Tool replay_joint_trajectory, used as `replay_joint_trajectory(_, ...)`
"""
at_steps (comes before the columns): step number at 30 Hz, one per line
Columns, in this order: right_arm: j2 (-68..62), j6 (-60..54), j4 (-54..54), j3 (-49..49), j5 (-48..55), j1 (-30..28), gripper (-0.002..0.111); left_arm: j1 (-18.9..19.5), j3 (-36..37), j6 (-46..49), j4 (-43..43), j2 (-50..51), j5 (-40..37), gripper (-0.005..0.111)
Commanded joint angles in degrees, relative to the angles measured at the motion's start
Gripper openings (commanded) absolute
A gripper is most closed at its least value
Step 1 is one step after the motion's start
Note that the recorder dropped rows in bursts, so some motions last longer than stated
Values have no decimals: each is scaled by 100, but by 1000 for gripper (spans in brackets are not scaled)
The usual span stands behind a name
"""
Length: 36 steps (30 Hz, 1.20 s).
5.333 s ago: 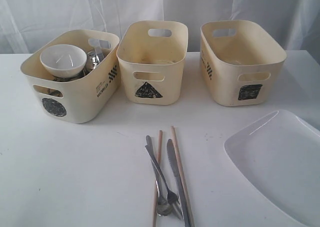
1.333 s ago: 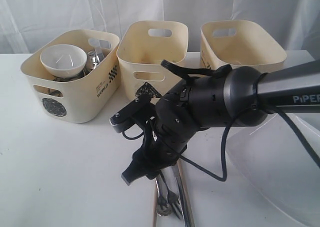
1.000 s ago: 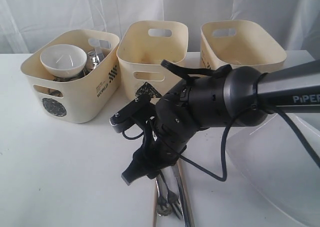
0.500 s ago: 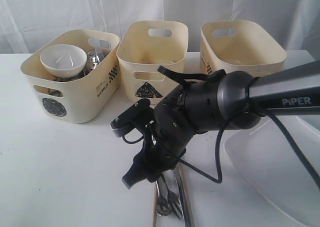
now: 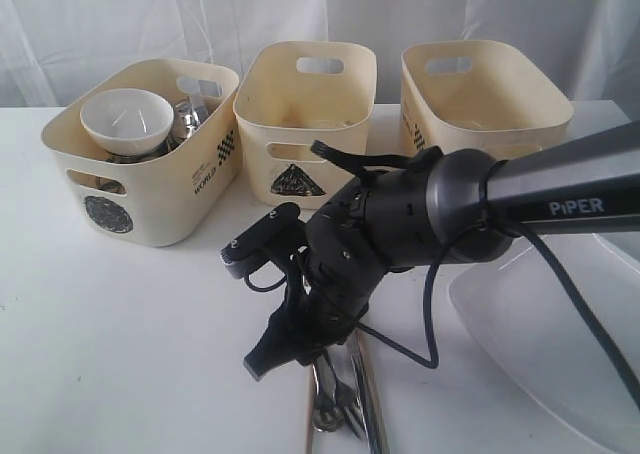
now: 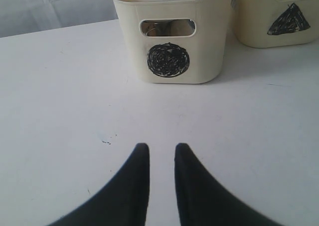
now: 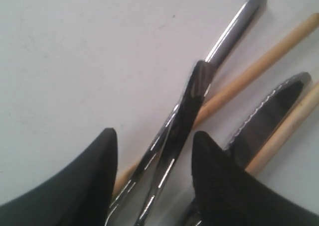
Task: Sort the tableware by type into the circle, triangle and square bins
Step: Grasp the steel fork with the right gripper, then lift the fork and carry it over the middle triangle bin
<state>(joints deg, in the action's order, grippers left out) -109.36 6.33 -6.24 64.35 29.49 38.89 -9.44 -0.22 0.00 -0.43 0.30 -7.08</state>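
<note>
1. The fork-and-spoon pair (image 7: 184, 106) lies on the desk (image 5: 120, 354) with its handles crossed. From the wrist view I can't tell which handle is which.
2. The chopsticks (image 7: 259, 61) and the knife (image 7: 269, 111) lie right beside that pair, one stick passing under the crossed handles. In the exterior view the whole bundle sits front centre, in front of the triangle bin (image 5: 265, 124).
3. The right claw (image 7: 154, 134) is low over the bundle with its jaws apart. One finger is on each side of the crossed handles and it isn't clamping anything.
4. The right arm (image 5: 420, 224) reaches in from the right and hides most of the cutlery from the exterior camera.
5. The large white plate (image 5: 560, 344) lies flat on the desk to the right of the cutlery, with the arm crossing above its far corner.
6. The circle bin (image 5: 150, 194) on the left holds the white bowl (image 5: 126, 119), with the steel mugs (image 5: 188, 122) behind it.
7. The square bin (image 5: 470, 124) is at the back right. I can't make out what is in it or in the triangle bin.
8. The left claw (image 6: 162, 146) hangs over bare desk facing the circle bin. There is a narrow gap between its jaws and nothing in it.
</note>
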Motion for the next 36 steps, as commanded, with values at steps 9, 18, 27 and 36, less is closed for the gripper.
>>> replay_joint_trajectory(9,3,30,-15,21,-35,-8,21,14,22,-41,-9,-30,-23,25)
replay_joint_trajectory(18,3,30,-15,21,-170,-8,5,14,22,-41,-9,-30,-23,25)
replay_joint_trajectory(27,361,30,14,21,-198,-8,0,14,22,-41,-9,-30,-23,25)
replay_joint_trajectory(36,793,2,14,21,-282,-8,0,14,22,-41,-9,-30,-23,25)
